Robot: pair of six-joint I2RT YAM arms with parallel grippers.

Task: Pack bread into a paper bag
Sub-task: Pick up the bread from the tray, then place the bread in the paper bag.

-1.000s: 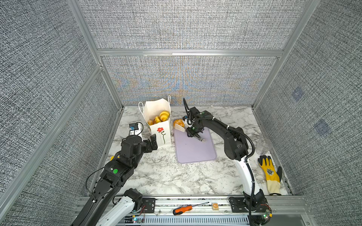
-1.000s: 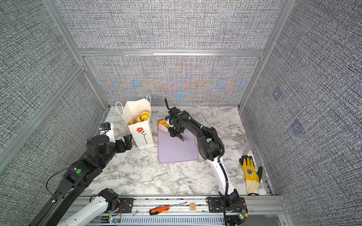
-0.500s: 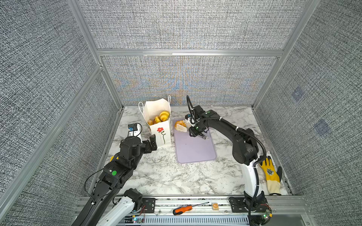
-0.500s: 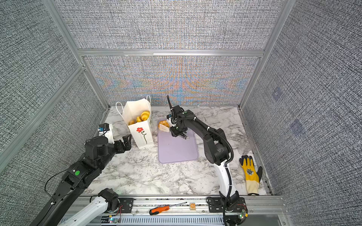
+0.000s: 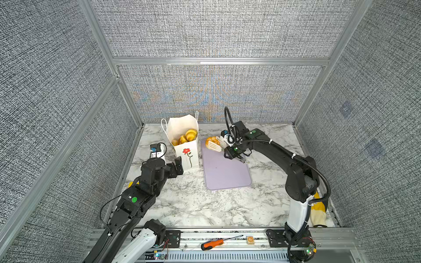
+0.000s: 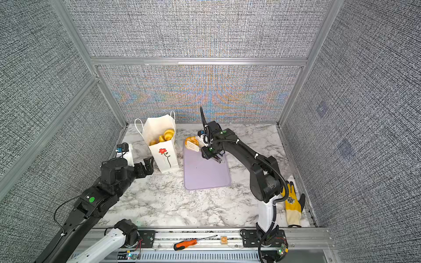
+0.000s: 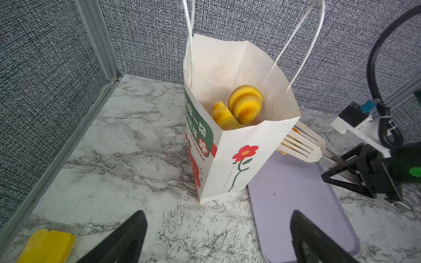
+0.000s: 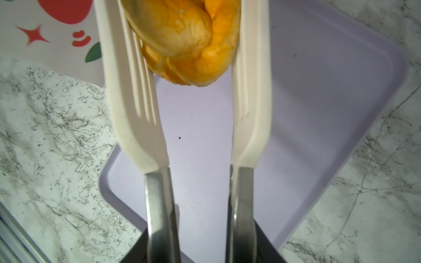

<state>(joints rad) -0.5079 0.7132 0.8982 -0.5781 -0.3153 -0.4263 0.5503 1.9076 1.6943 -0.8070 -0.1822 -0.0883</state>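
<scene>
The white paper bag (image 5: 185,154) (image 6: 165,157) (image 7: 239,148) with a red flower stands upright and open at the back left. Several golden bread pieces (image 5: 191,134) (image 6: 168,134) (image 7: 245,103) lie inside it. My right gripper (image 5: 234,152) (image 6: 210,152) (image 8: 200,239) is shut on the metal handles of white slotted tongs (image 5: 216,145) (image 6: 196,145) (image 8: 132,102). The tongs pinch one golden bread roll (image 5: 210,141) (image 6: 191,141) (image 8: 189,41) over the tray's far corner, right beside the bag. My left gripper (image 5: 176,167) (image 6: 145,167) (image 7: 218,239) is open and empty, just in front of the bag.
A flat lilac tray (image 5: 225,175) (image 6: 205,175) (image 7: 296,193) (image 8: 296,91) lies right of the bag with nothing else on it. A yellow glove (image 6: 292,205) lies at the right edge. A screwdriver (image 5: 211,243) rests on the front rail. A yellow thing (image 7: 45,246) sits near the left wall.
The right arm's elbow has swung out to the right, and the tongs now point at the bag with the roll still pinched. The left arm has stayed still.
</scene>
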